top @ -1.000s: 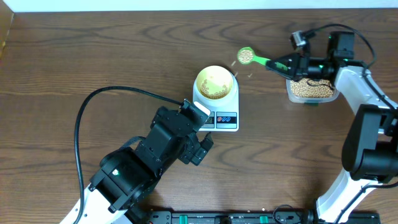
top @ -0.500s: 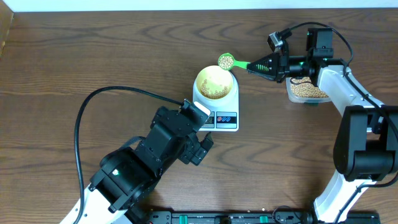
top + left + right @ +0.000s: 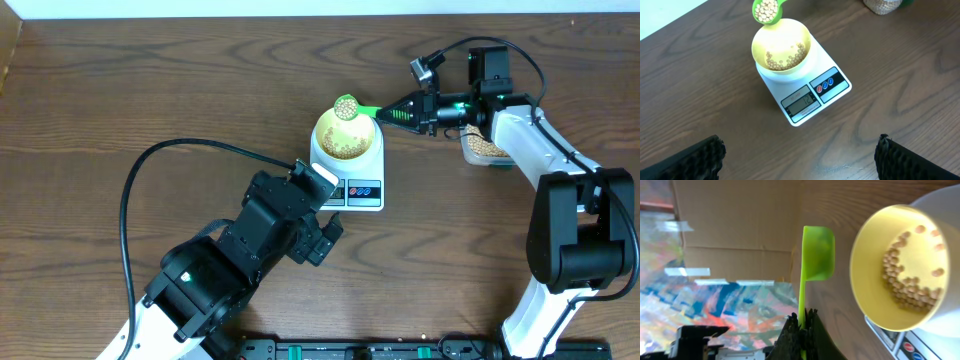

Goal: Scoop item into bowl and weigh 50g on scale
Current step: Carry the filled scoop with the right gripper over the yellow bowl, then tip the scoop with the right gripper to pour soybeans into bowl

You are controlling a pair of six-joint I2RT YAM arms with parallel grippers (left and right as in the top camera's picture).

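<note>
Your right claw (image 3: 398, 114) pinches the green scoop (image 3: 349, 106) by its handle, beans (image 3: 767, 9) aboard, at the bowl (image 3: 346, 136) rim; bowl sits on scale (image 3: 366, 192); your left claw (image 3: 799, 157) hangs spread.

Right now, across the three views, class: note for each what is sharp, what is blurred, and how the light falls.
Overhead: even light, scale and table sharp, no strong glare. Left wrist: bowl crisp, the dark left fingers at the bottom corners soft. Right wrist: picture lies sideways; green scoop sharp, colourful background softer.
</note>
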